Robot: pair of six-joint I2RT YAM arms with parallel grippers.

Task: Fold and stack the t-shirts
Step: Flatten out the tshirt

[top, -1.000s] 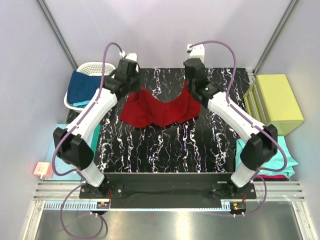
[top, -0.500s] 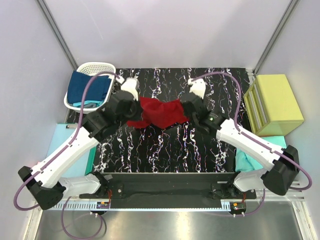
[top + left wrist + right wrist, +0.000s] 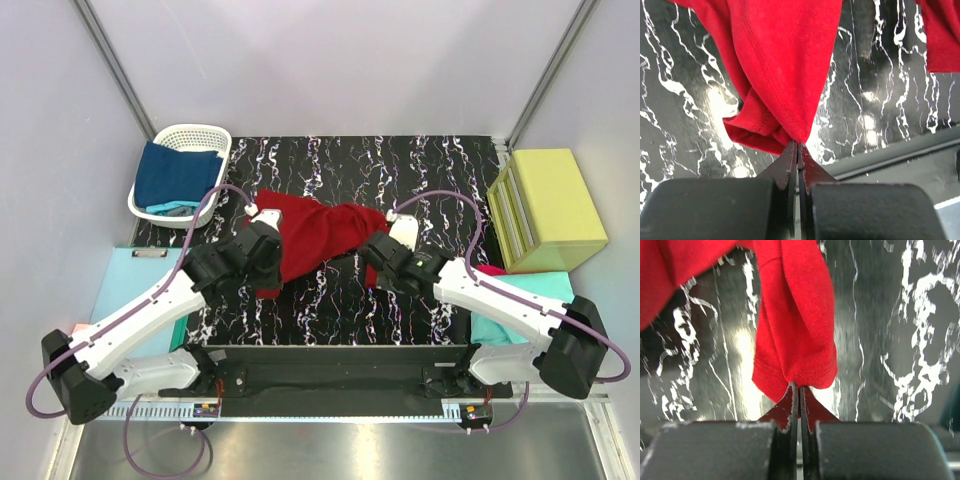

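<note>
A dark red t-shirt (image 3: 322, 232) lies rumpled across the middle of the black, white-veined bench (image 3: 340, 305). The left end effector (image 3: 272, 268) meets the shirt's near-left edge and the right end effector (image 3: 373, 265) its near-right edge; both arms reach in low from the sides. At the far left a white laundry basket (image 3: 192, 133) holds a navy blue t-shirt (image 3: 175, 175). A pale-blue sheet (image 3: 130, 275) lies just nearer than the basket. On the right stands a yellow-green box (image 3: 555, 205), with a teal t-shirt (image 3: 545, 293) in front of it.
</note>
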